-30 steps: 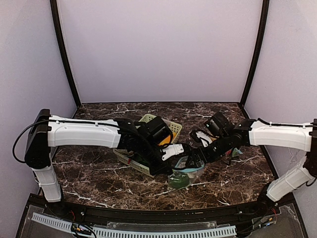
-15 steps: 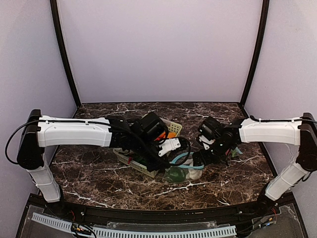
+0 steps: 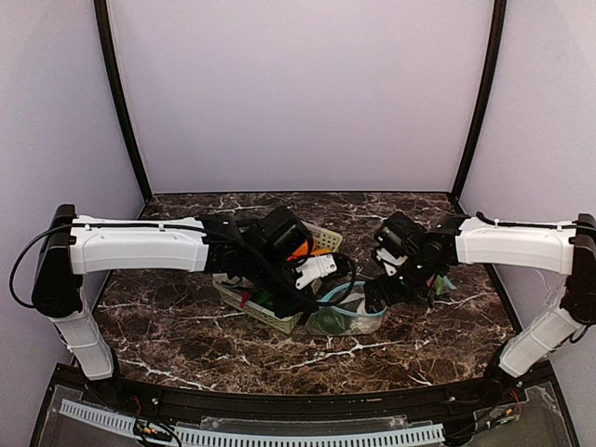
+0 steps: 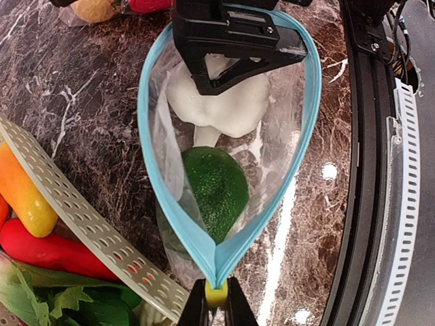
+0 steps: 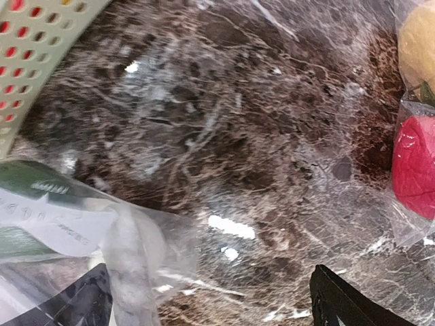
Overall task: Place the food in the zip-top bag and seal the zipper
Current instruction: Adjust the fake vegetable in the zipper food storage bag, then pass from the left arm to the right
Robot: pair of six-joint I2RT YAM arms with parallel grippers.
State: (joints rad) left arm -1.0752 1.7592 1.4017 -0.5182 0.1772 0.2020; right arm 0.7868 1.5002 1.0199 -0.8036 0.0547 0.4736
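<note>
The left end effector [image 4: 216,307] is clenched on the near corner of the clear zip-top bag with a blue zipper rim [image 4: 282,122], its mouth gaping, while the right end effector [image 5: 214,302] stands released, fingers spread wide, at the mouth's far end. Inside lie a round green toy vegetable [image 4: 216,187] and a white toy radish [image 4: 228,109]; a red toy chilli [image 4: 54,251] and leafy toy greens [image 4: 68,302] sit in the pale green lattice basket [image 4: 88,231] beside it.
</note>
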